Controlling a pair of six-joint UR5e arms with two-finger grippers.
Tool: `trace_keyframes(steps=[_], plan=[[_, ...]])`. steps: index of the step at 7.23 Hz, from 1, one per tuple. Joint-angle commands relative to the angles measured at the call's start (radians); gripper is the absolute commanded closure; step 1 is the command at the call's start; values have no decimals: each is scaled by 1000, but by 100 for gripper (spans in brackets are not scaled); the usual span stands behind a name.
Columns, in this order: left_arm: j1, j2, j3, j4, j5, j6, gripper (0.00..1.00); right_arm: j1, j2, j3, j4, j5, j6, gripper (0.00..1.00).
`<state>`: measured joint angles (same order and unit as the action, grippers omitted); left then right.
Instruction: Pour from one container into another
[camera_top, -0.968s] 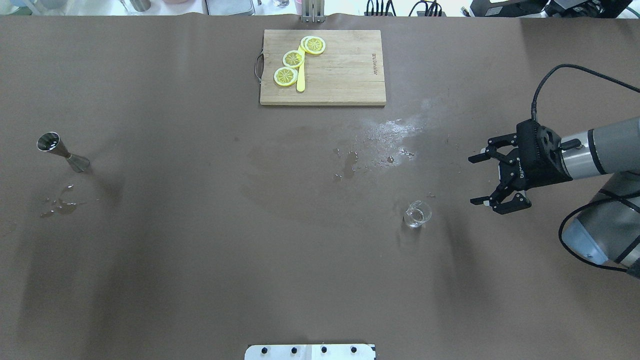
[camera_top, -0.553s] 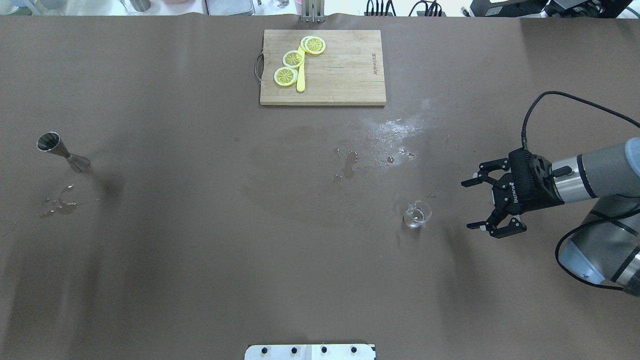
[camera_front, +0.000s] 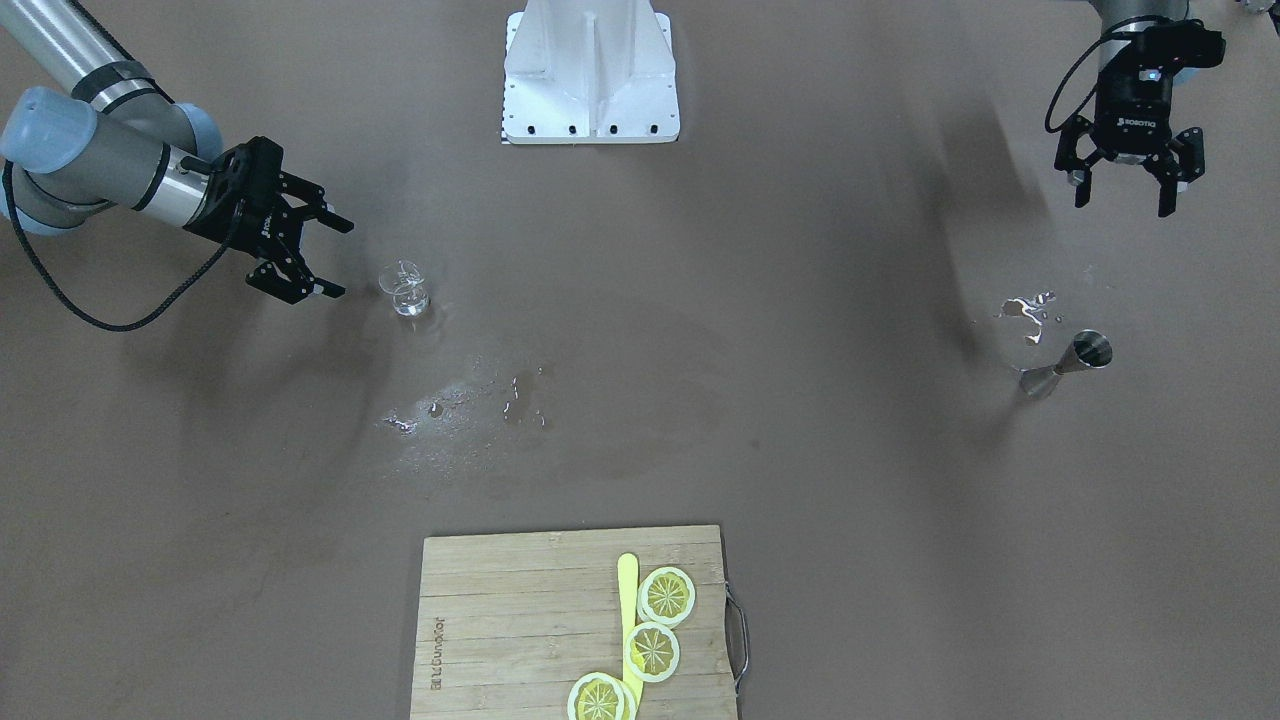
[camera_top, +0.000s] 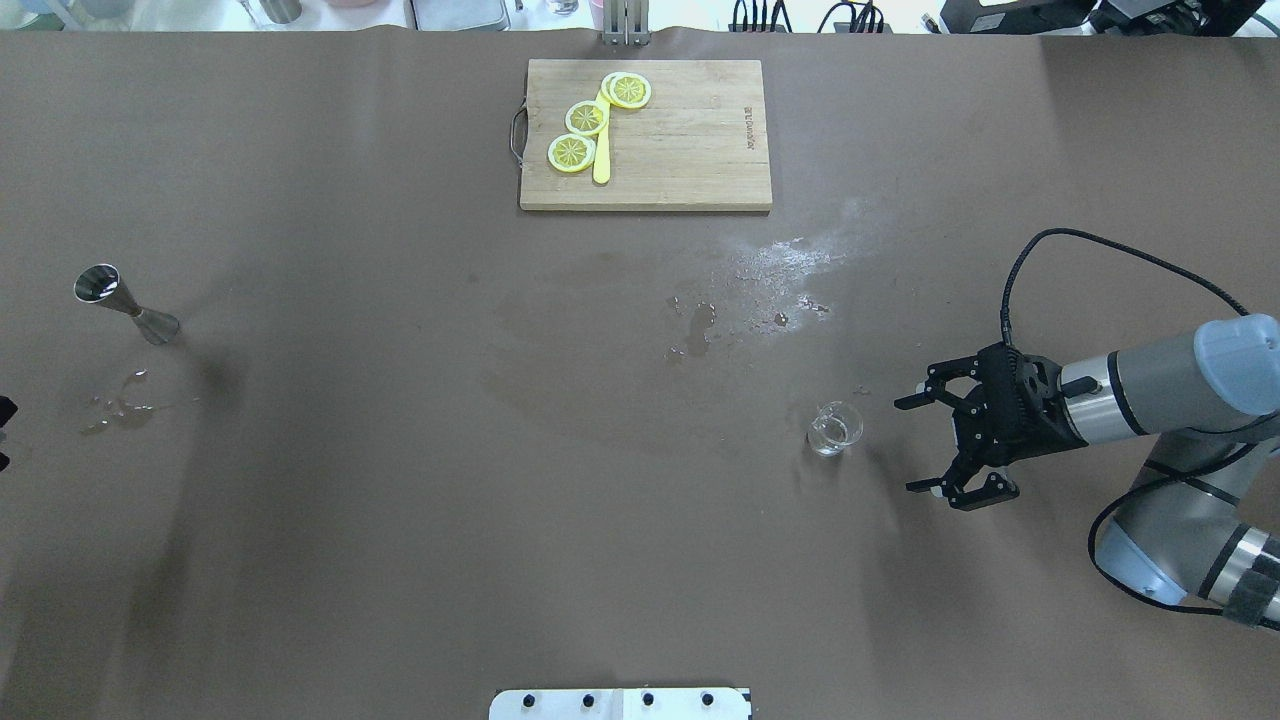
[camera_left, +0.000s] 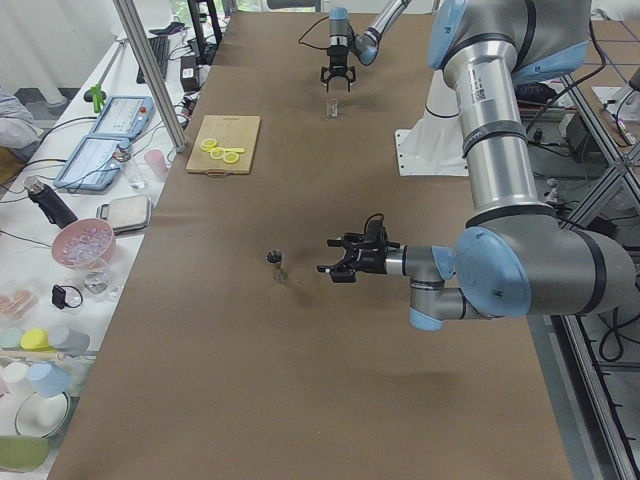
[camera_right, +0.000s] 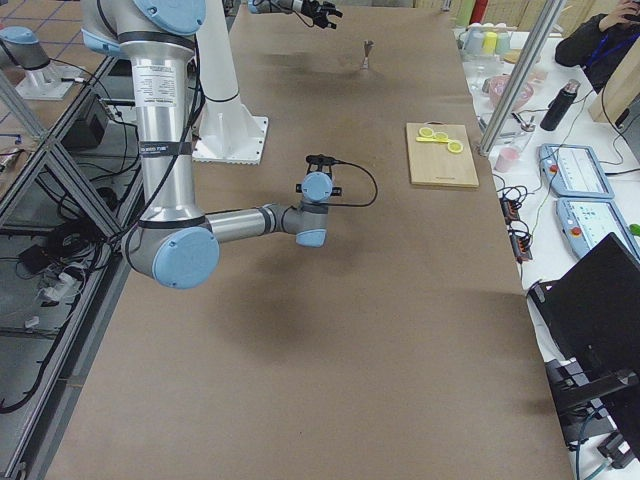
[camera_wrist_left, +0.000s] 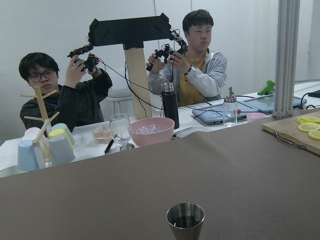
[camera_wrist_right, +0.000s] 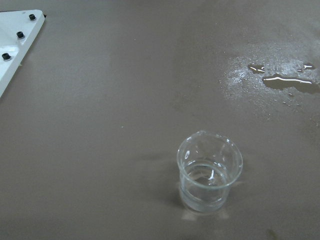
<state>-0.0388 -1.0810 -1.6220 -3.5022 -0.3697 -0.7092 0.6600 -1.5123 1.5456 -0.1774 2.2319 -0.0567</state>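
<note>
Trainee: Where does the small clear glass beaker (camera_top: 834, 428) stand?

Technician: Upright on the brown table (camera_top: 400, 520), on the robot's right half, with a little clear liquid in its bottom. The right gripper (camera_top: 906, 446) hovers just beside it, slanting down. Its jaws are spread wide toward the glass, touching nothing and holding nothing.

Trainee: And the other vessel?

Technician: The double-cone steel jigger (camera_top: 125, 305) stands upright far over on the left half, well apart from the beaker, with a small puddle (camera_top: 120, 408) near its foot. The left gripper (camera_front: 1122, 207) hangs above the table near it, pointing nearly sideways, fingers apart and empty.

Trainee: Anything else?

Technician: A wet patch (camera_top: 770, 275) lies between the beaker and the wooden cutting board (camera_top: 690, 150) at the far edge. The board carries yellow lemon slices (camera_top: 571, 152) and a slim yellow utensil (camera_top: 601, 165).
</note>
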Motion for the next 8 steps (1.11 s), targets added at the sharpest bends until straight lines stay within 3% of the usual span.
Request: trace_keyframes(steps=[1,2,3,4,8], plan=[[146,-13,11,6,136,-3,3,-20,32,-51,28,-26,-17,0],[151,-11,11,88,141,-16,3,-28,58,-73,29,-43,-20,0],[158,-14,40,205,188,-193,3,-31,78,-87,30,-57,-19,0],[171,-19,30,403,227,-358,3,-31,96,-102,30,-58,-20,0],[157,-76,36,618,199,-589,5,-39,124,-113,30,-69,-17,1]])
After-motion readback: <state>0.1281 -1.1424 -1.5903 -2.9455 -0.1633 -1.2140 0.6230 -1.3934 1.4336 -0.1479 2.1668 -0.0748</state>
